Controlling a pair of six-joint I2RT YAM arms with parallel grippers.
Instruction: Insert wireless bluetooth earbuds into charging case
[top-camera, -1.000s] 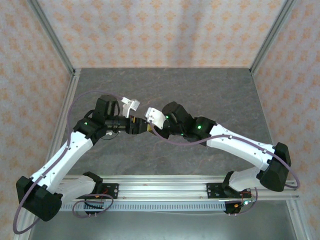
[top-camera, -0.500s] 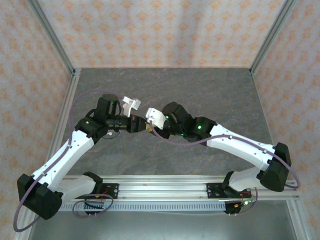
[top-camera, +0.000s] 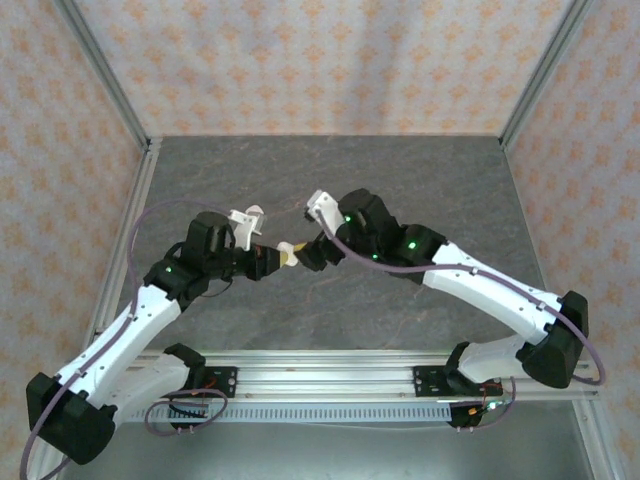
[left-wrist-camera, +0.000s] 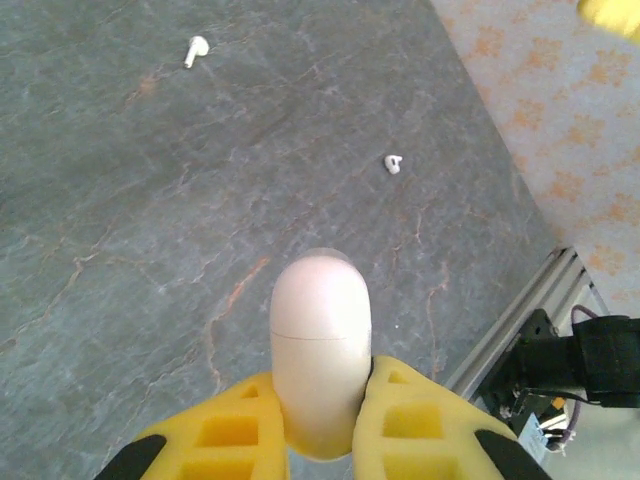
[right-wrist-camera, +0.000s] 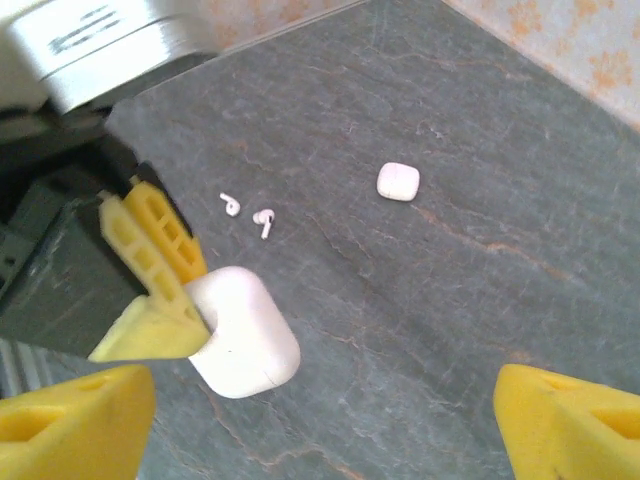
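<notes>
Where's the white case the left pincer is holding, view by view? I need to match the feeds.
Top external: the glossy white rounded plastic charging case is mid-picture, between the two arm tips.
Left wrist: the case is bottom centre, standing up out of the yellow pads.
Right wrist: the case is lower left.
Shared landmark: the left pincer, its yellow fingers clamped on the case.

The charging case (left-wrist-camera: 320, 345) is smooth, glossy white plastic, the fingers (left-wrist-camera: 250, 400) matt yellow plastic, the tabletop (left-wrist-camera: 150, 220) matt, veined grey stone-look.
</notes>
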